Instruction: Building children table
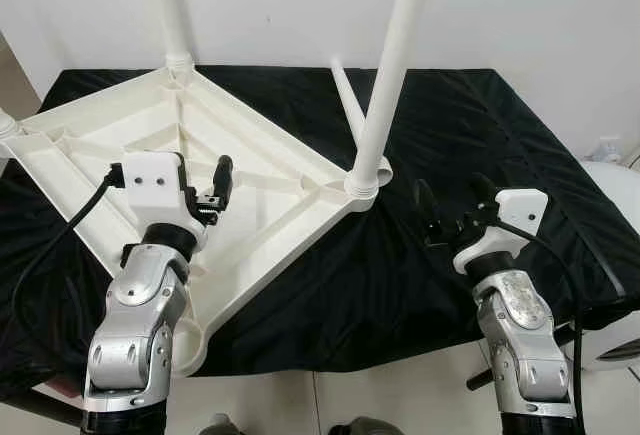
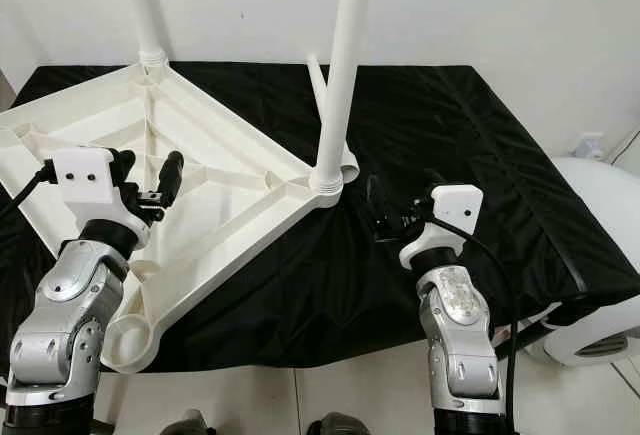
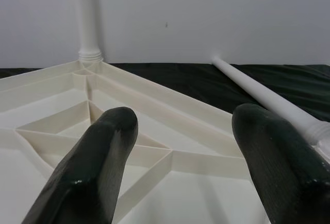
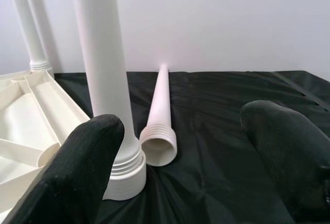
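Now, line by line:

Table top: a white ribbed plastic tabletop [image 1: 250,180] lies upside down on a black cloth [image 1: 470,155] that covers the work surface, with its ribs facing up and one corner hanging over the near edge.

Fitted legs: one white tapered plastic leg [image 1: 395,55] stands upright in the corner socket nearest the middle of the cloth; a second upright white leg [image 1: 172,10] stands in the far corner socket by the wall.

Loose leg: a third white plastic leg [image 4: 159,113] lies flat on the cloth just behind the middle socket, threaded open end toward the robot.

Left gripper [image 1: 205,195]: hovers over the ribbed underside, its black fingers [image 3: 98,157] spread apart and holding nothing.

Right gripper [image 1: 455,203]: hangs above bare cloth just beside the middle leg, fingers [image 4: 77,172] wide apart, empty.
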